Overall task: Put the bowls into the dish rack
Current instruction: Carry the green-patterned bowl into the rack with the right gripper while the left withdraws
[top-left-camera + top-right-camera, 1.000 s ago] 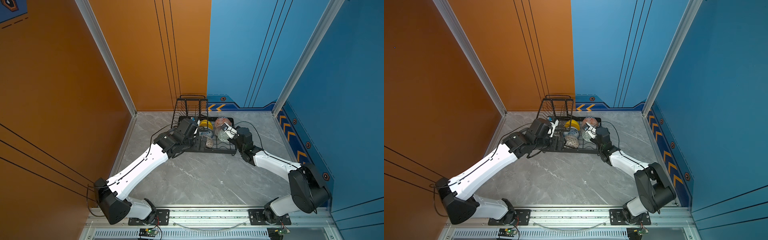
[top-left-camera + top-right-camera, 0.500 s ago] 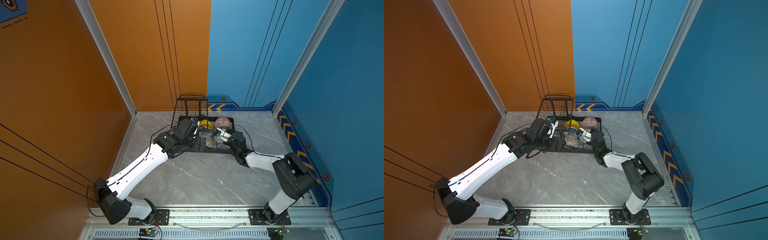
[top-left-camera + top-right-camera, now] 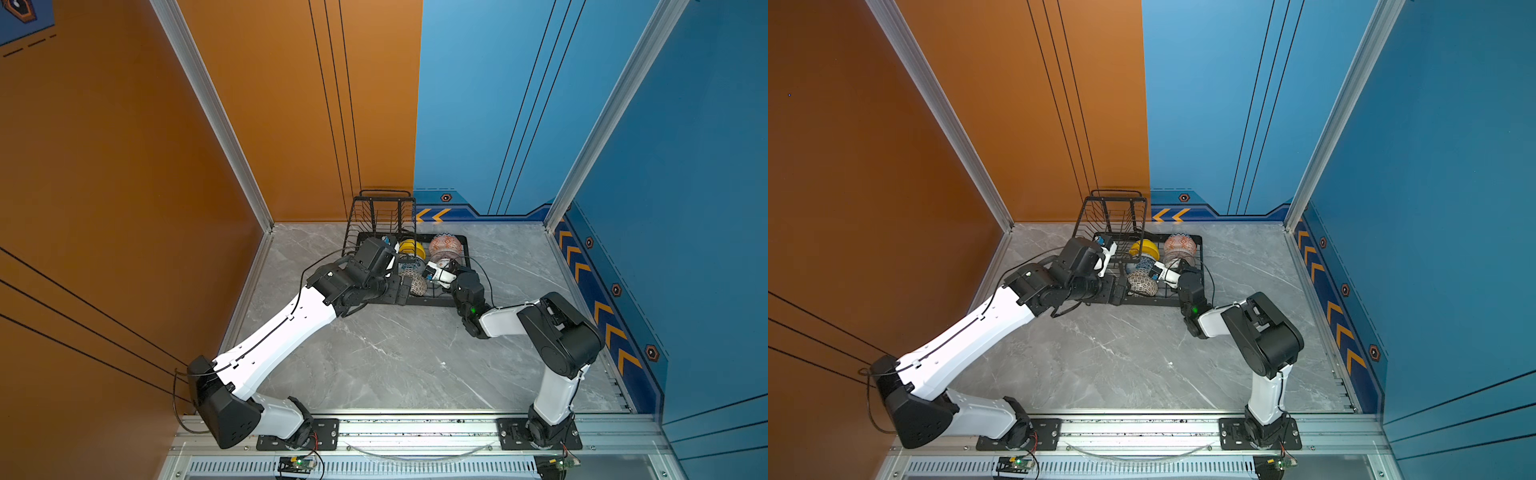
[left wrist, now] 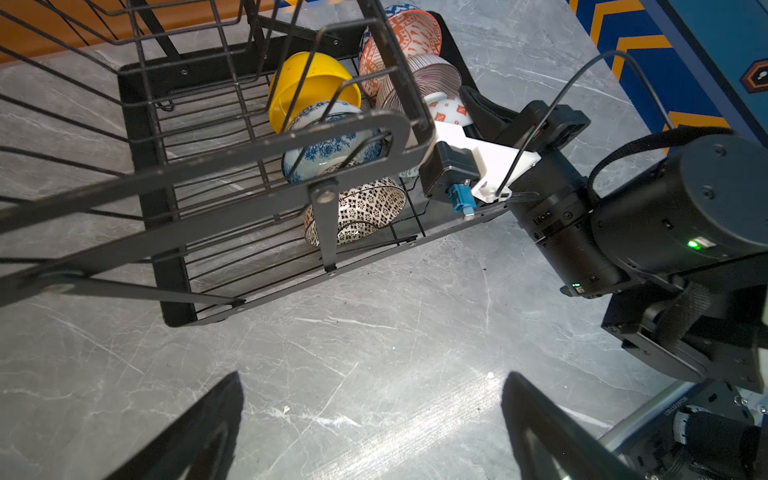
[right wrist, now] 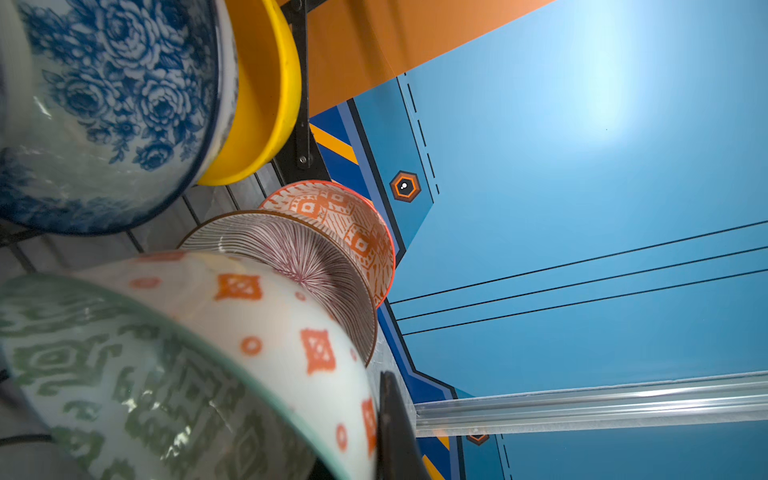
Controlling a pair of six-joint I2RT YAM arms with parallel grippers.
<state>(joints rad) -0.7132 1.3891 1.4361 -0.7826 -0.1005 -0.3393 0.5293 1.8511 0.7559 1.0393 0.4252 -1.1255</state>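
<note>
1. The right gripper (image 4: 467, 106) is clamped on the rim of the pale green bowl (image 5: 166, 374). Its one visible finger (image 5: 390, 419) presses flat against the bowl's white outer wall with orange diamonds. The other finger is hidden.
2. That bowl stands on edge over the base tray of the dish rack (image 4: 143, 124), just beside the pink-lined bowl (image 4: 428, 79). Whether it rests on the wires cannot be told.
3. The left gripper (image 4: 374, 376) is spread wide and holds nothing. Its black fingers (image 4: 199, 432) hang over the bare grey marble tabletop (image 4: 374, 324), near the rack's front rail.
4. Five more bowls stand on edge in the base tray. The yellow bowl (image 4: 307, 83), the blue-white floral bowl (image 4: 332, 149) and the black-white geometric bowl (image 4: 365, 208) form one row. The orange-white bowl (image 4: 407, 37) and the pink-lined bowl form the row beside it.
5. In both top views the rack sits at the table's far end, with both arms reaching to it.
</note>
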